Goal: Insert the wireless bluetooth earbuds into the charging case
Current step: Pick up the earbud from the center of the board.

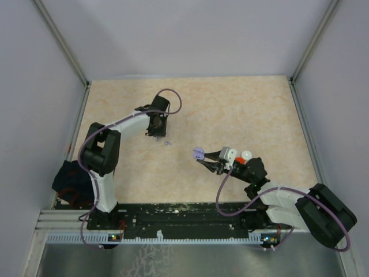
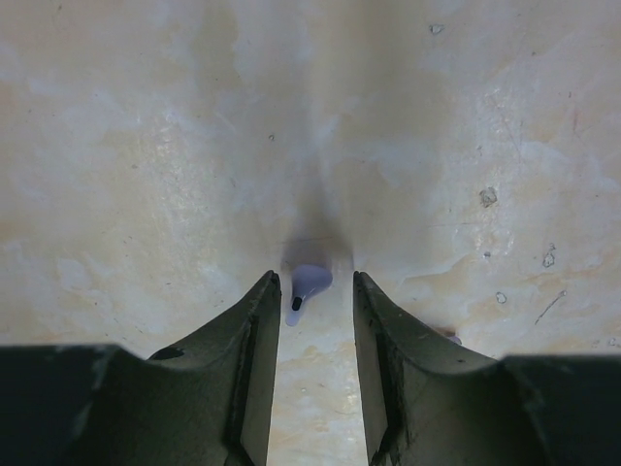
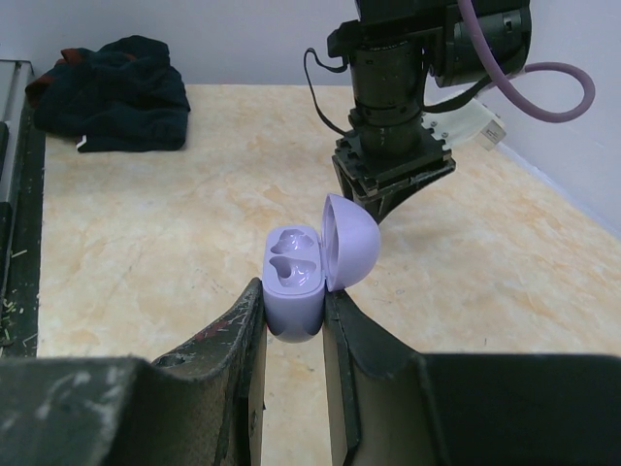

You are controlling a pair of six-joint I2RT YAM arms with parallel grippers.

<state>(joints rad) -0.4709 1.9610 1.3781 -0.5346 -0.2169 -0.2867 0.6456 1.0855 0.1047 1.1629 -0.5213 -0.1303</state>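
Left wrist view: the left pincer (image 2: 315,286) stands partly open, its fingertips on either side of a greyish-purple earbud (image 2: 310,282) lying on the pale worktop (image 2: 146,146). Neither pad clearly touches the earbud. In the right wrist view, the right pincer (image 3: 292,299) is clamped on the lilac charging case (image 3: 291,272), held above the worktop with its lid up and both sockets empty. A dark cloth (image 3: 112,92) lies crumpled at the worktop's left edge.
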